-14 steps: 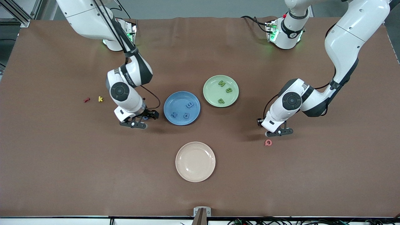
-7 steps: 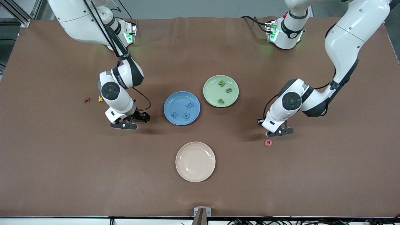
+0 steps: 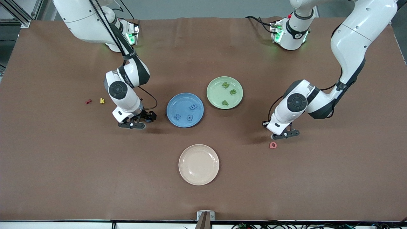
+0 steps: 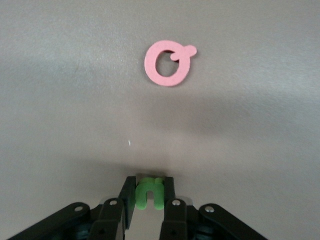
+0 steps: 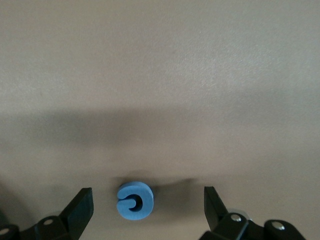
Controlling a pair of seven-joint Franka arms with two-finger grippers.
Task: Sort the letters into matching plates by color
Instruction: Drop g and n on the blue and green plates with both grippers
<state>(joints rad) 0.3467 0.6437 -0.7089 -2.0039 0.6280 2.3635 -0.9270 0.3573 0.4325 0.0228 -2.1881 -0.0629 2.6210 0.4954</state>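
Two grippers are working low over the surface in the front view: the right gripper (image 3: pixel 137 122) at center-left beside the blue plate (image 3: pixel 185 110), the left gripper (image 3: pixel 284 134) at center-right. Left wrist view: it is pinching a green letter (image 4: pixel 149 193). Right wrist view: jaws are standing wide, straddling a blue letter (image 5: pixel 135 200) at bottom center.

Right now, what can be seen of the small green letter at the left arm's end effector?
The green letter is a bright green arch shape like an n or u, thick, matte and foam-like. It is pinched between the black fingers of the left end effector, shut on it, low over bare brown table. A pink letter lies apart from it on the table. The front view hides it under the end effector.
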